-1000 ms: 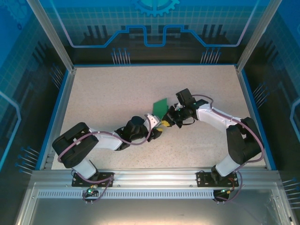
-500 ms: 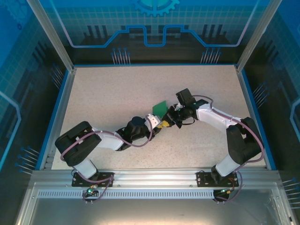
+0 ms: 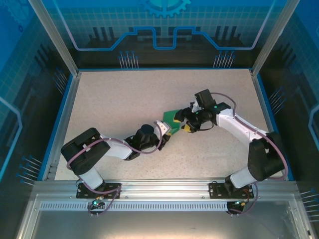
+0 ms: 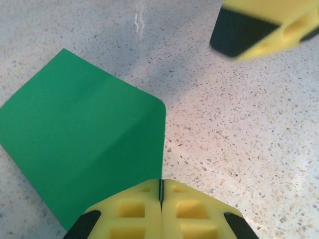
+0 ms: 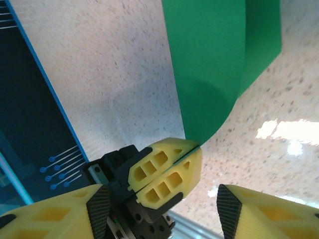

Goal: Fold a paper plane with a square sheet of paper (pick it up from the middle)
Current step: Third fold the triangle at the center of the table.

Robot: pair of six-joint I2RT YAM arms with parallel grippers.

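Note:
The square sheet of paper (image 3: 172, 116) is green and creased, with one flap raised off the table near the middle. In the left wrist view the paper (image 4: 84, 144) runs up and left from my left gripper (image 4: 160, 188), whose yellow fingers are shut on its near edge. From above, the left gripper (image 3: 171, 129) sits at the paper's near corner. My right gripper (image 3: 186, 121) stands open just right of the paper, clear of it. In the right wrist view its fingers (image 5: 238, 209) are spread with nothing between them, and beyond them the left gripper (image 5: 169, 169) pinches the paper (image 5: 214, 64).
The speckled table (image 3: 114, 99) has a blue raised rim (image 3: 66, 109) on the left, back and right. An aluminium rail (image 3: 159, 191) runs along the near edge, behind both arm bases. One right gripper finger (image 4: 259, 25) hangs at the top right of the left wrist view.
My left gripper has shut on the paper's near edge. My right gripper has opened, let go of the paper, and drawn back slightly to the right.

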